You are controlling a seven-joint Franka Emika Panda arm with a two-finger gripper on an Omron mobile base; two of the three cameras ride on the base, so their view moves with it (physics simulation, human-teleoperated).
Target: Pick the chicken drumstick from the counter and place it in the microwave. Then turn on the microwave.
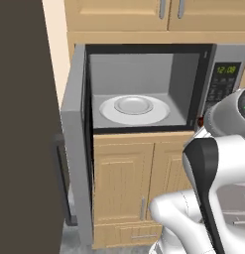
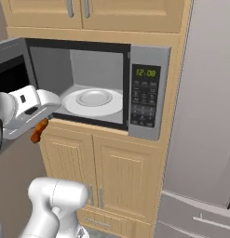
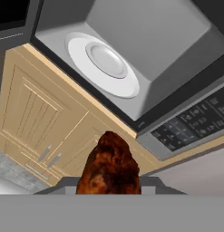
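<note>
My gripper (image 2: 41, 126) is shut on the chicken drumstick (image 2: 39, 130), a reddish-brown piece that hangs just below and in front of the microwave's left lower corner. In the hand view the drumstick (image 3: 109, 165) stands up between the fingers of the gripper (image 3: 109, 183). A sliver of it (image 1: 199, 121) peeks out beside the hand in the left base view. The microwave (image 2: 149, 53) is open, its door (image 1: 74, 149) swung out to the left. Its white turntable (image 1: 134, 109) (image 2: 93, 101) (image 3: 104, 63) holds a small round plate. The counter is out of view.
The keypad (image 2: 145, 100) (image 3: 195, 122) sits right of the cavity, its clock lit green. Light wooden cabinets (image 1: 129, 188) (image 2: 102, 167) run below and above. A steel fridge (image 2: 205, 116) stands to the right, a dark tall panel (image 1: 20, 124) to the left.
</note>
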